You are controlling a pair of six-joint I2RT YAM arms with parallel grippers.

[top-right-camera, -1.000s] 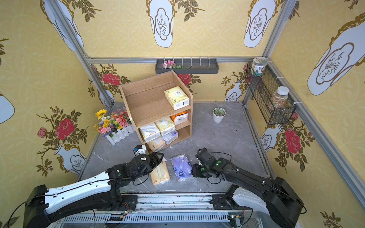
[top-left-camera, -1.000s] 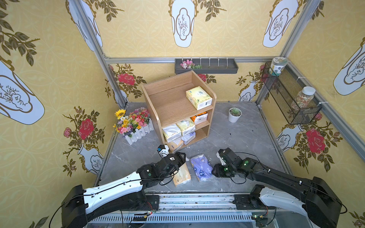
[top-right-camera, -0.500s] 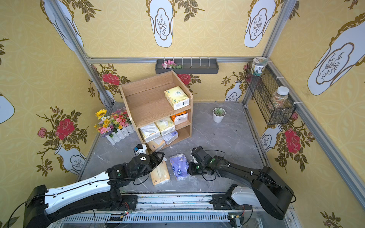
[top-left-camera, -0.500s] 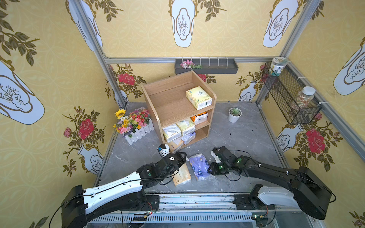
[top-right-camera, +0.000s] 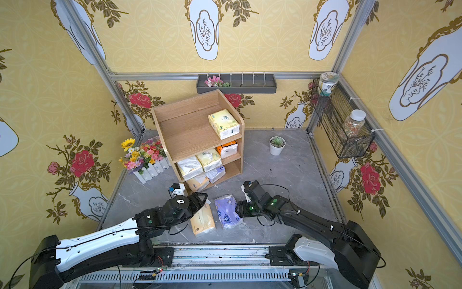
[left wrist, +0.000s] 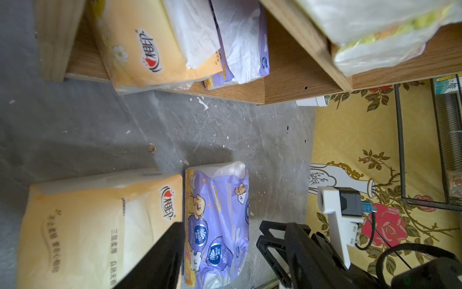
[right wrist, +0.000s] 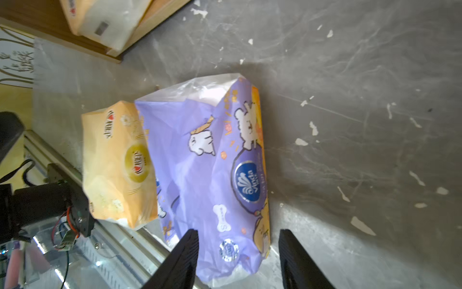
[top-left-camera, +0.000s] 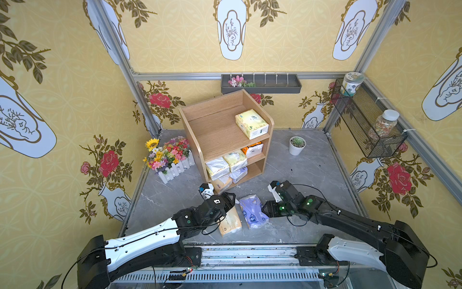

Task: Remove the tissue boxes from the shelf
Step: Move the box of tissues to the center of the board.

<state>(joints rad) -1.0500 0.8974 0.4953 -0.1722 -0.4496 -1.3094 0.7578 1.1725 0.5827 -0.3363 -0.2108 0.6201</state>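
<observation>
**Shelf.** The shelf [top-left-camera: 217,130] stands upright on the grey worktop [top-left-camera: 312,170], toward the back edge and near its middle.

**Packs on the shelf.**
- Top tier: one yellow-green pack [top-left-camera: 251,123] lies at the front right corner.
- Middle tier: an orange-and-white pack [top-left-camera: 253,149] sits at the right end. A pale yellow pack [top-left-camera: 236,159] and a white-wrapped pack [top-left-camera: 217,167] lie beside it toward the left.
- Bottom tier: a shelved tan pack [top-left-camera: 222,184] juts past the front lip at the left end. A shelved lavender pack [top-left-camera: 238,174] lies just beside it.

**Packs off the shelf.** A tan pack [top-left-camera: 231,221] and a lavender pack [top-left-camera: 252,211] lie flat on the worktop near its front edge. They are side by side, long sides a narrow gap apart, with the tan one on the left.

**Left gripper** [top-left-camera: 231,197]. It hangs low over the far end of the tan pack. The jaws stand apart and hold nothing. In the wrist view one finger [left wrist: 162,255] shows over that pack's edge, next to the lavender one.

**Right gripper** [right wrist: 238,231]. It sits low at the lavender pack's right side. The jaws are apart. In the wrist view one finger lies in front of the wrapper and the other stands clear of it over bare worktop. Whether the first finger touches the wrapper cannot be told. The pack rests on the worktop.

**Other items.** A potted succulent [top-left-camera: 297,145] stands right of the shelf, and a flower box [top-left-camera: 170,156] stands left of it.
</observation>
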